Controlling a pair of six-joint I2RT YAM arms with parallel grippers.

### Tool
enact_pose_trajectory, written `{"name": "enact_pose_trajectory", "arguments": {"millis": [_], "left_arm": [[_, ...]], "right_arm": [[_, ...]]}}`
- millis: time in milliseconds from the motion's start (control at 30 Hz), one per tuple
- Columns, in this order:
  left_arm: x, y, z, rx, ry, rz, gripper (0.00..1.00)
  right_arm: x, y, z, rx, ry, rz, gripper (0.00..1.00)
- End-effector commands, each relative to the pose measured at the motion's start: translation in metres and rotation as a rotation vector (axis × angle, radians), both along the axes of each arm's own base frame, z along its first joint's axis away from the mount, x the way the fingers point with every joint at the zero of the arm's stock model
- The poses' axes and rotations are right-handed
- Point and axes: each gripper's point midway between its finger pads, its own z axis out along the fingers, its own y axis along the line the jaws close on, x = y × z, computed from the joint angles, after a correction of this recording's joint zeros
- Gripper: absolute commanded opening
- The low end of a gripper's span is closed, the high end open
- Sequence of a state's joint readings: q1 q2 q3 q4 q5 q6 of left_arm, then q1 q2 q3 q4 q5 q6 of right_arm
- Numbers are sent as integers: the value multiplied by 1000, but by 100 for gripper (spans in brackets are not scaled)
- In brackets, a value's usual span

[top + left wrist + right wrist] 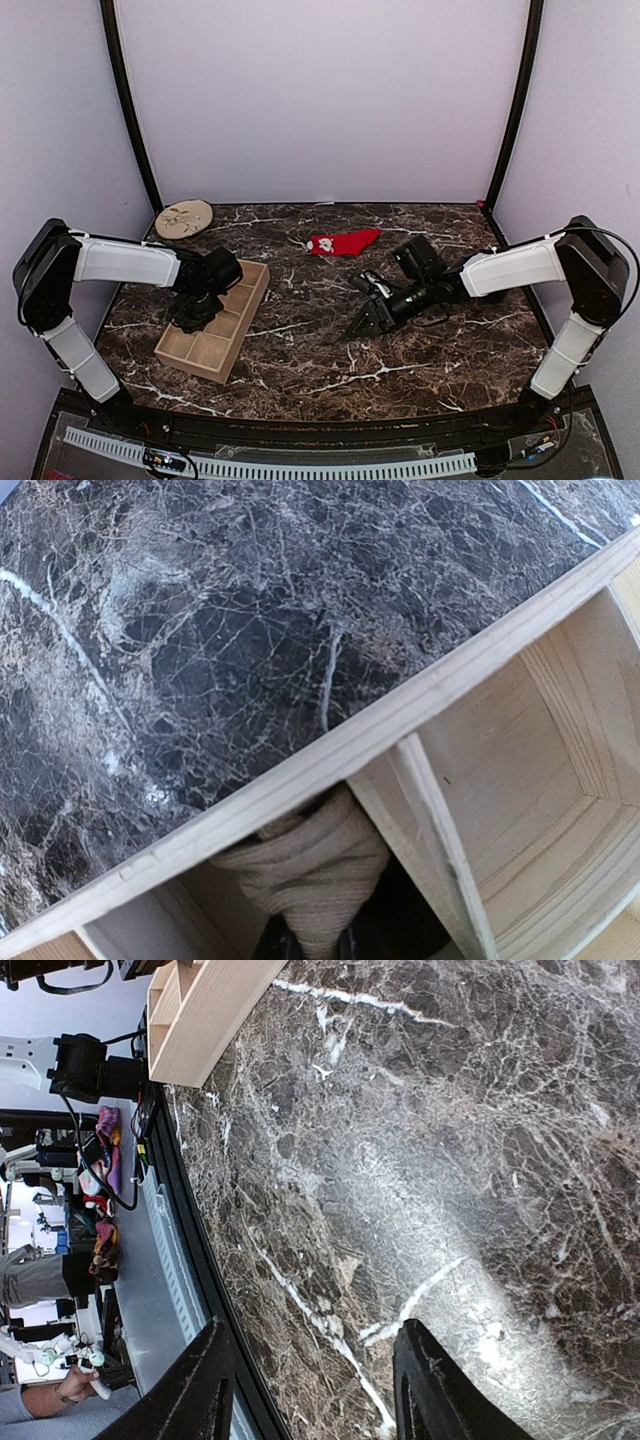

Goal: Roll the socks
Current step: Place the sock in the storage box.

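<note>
Red sock (343, 243) flat at far centre of table (300, 355), white patch toward its left end. Tray (205, 350) near left, angled. Left gripper (192, 317) down over tray's middle, tips hidden. Right gripper (360, 325) low over bare table right of centre, well apart from sock, jaws seemingly parted. Round disc (184, 218) far left.

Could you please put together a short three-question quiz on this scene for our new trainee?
1. True or false: the red sock lies inside the wooden tray.
2. Which is open with nothing between its fingers: A the left gripper, B the right gripper?
3. What does the left gripper pinch inside a tray compartment?
Key: 1 false, it lies on the marble table; 2 B; 3 the tan sock.
</note>
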State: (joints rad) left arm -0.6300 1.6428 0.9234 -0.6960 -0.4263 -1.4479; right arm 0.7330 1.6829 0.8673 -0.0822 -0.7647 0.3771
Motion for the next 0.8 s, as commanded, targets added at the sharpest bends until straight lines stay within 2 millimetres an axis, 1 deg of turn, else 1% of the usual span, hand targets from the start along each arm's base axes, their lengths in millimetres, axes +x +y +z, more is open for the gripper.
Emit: {"name": "enact_pose_trajectory", "arguments": {"millis": [0, 100, 267, 400, 533, 767], "left_arm": [[-6, -4, -22, -62, 55, -4, 6], [-5, -2, -22, -80, 57, 15, 22], [-3, -4, -15, -103, 39, 8, 42], [1, -6, -2, -111, 12, 1, 47], [2, -7, 9, -122, 6, -3, 49], [1, -4, 26, -133, -34, 5, 50]], "right_arm": [[6, 7, 10, 25, -29, -1, 51], [7, 8, 10, 24, -27, -5, 51], [9, 12, 11, 27, -30, -7, 51], [11, 15, 12, 29, -34, -4, 51], [11, 19, 12, 30, -36, 1, 51], [10, 23, 10, 32, -33, 13, 51]]}}
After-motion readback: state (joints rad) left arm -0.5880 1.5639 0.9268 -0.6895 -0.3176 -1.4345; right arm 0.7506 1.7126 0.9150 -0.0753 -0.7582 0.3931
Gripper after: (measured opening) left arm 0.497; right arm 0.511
